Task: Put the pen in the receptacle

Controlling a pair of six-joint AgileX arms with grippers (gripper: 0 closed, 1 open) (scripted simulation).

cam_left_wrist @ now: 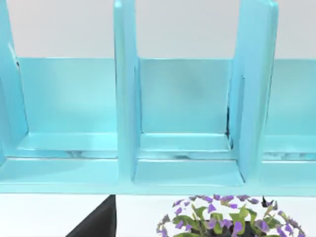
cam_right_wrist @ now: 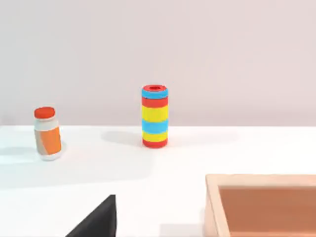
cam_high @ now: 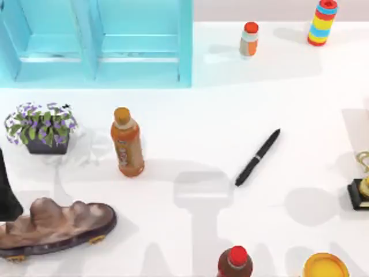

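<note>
— One desk (cam_high: 230, 115), white. Biggest thing on it?
— Blue shelf unit (cam_high: 95, 40) at the back left, then the brown rock ornament.
— Pen (cam_high: 258, 157)?
— Lying flat mid-desk, right of the orange bottle, well apart, untouched.
— Pincers?
— State of either: cannot tell.

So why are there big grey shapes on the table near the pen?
In the top view those grey shapes are shadows on the table, one blocky patch lying just left of the pen, and softer ones beside the orange bottle. In the right wrist view the striped can casts a faint shadow too.
</note>
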